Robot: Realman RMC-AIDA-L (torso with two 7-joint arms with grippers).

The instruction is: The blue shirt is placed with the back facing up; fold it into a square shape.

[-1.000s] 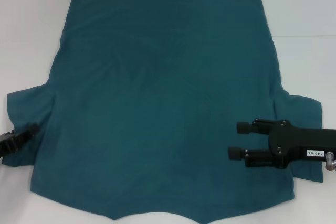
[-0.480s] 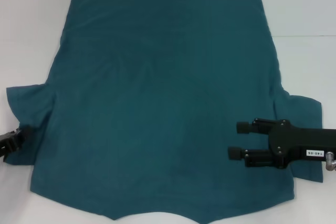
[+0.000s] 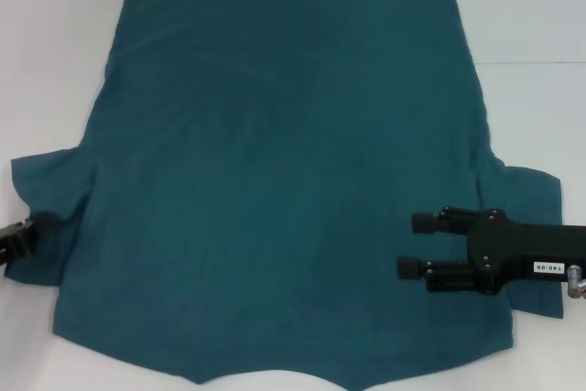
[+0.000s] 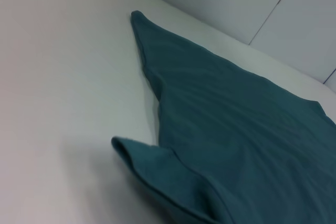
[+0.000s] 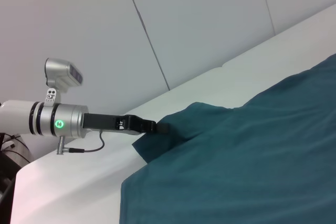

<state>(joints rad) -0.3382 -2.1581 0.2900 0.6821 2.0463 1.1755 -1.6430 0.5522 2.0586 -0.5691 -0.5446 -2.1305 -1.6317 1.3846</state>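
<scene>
The blue shirt (image 3: 284,171) is spread flat, plain side up, over most of a white table (image 3: 531,6), its straight hem at the far edge and its sleeves pointing out to either side near the robot. The right gripper (image 3: 414,244) is held over the shirt's body just inside the right sleeve (image 3: 536,226), its two black fingers (image 3: 428,222) spread apart with nothing between them. The left gripper (image 3: 23,237) is seen at the outer hem of the left sleeve (image 3: 50,199), at the edge of the head view; in the right wrist view its tip (image 5: 157,128) meets the sleeve's corner, which is raised a little off the table, and it is pressed together on the fabric. In the left wrist view the sleeve's hem (image 4: 152,171) is seen curled up from the surface. The table is backed by pale wall panels (image 5: 199,24) with thin dark seams.
</scene>
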